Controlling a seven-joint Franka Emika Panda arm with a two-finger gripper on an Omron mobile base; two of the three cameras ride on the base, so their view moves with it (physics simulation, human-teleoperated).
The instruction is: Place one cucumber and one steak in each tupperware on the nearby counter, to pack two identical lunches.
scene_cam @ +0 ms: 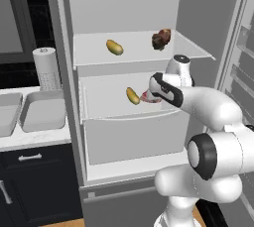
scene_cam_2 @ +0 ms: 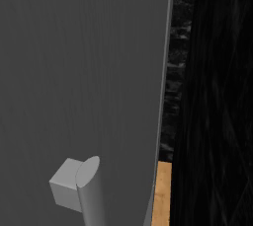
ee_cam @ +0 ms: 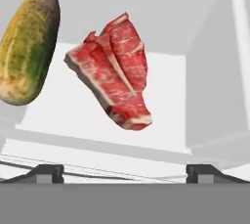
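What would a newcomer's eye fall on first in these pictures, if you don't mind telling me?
Probably the open fridge with food on its shelves: a cucumber and a dark brown steak on the upper shelf, and a second cucumber beside a red steak on the shelf below. The open gripper faces that red steak, and two grey tupperware trays wait on the counter to the left.

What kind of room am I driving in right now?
A kitchen, most likely: an open fridge holding a cucumber and red steak, beside a marble counter with a paper towel roll.
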